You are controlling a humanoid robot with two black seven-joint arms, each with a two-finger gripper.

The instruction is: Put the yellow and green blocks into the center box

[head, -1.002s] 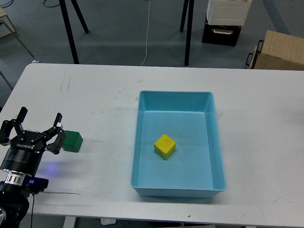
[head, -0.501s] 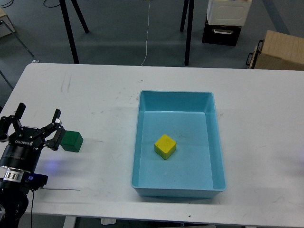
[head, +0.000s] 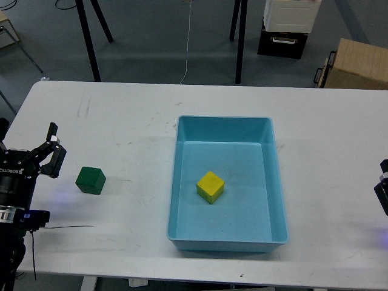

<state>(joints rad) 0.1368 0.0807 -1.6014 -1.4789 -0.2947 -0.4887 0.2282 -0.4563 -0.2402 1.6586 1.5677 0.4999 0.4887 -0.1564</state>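
Yellow block (head: 210, 186) already lay inside the blue box (head: 225, 240), while the green block (head: 90, 180) sat on the white tabletop (head: 133, 121) just beside the left claw (head: 35, 159), fingers spread; the claw was drawing away from it. Right claw (head: 383, 188): cannot tell

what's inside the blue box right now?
Only the yellow block lies in the blue box, left of centre on its floor. The green block sits outside on the table, beside the left gripper. Nothing covers the box floor.
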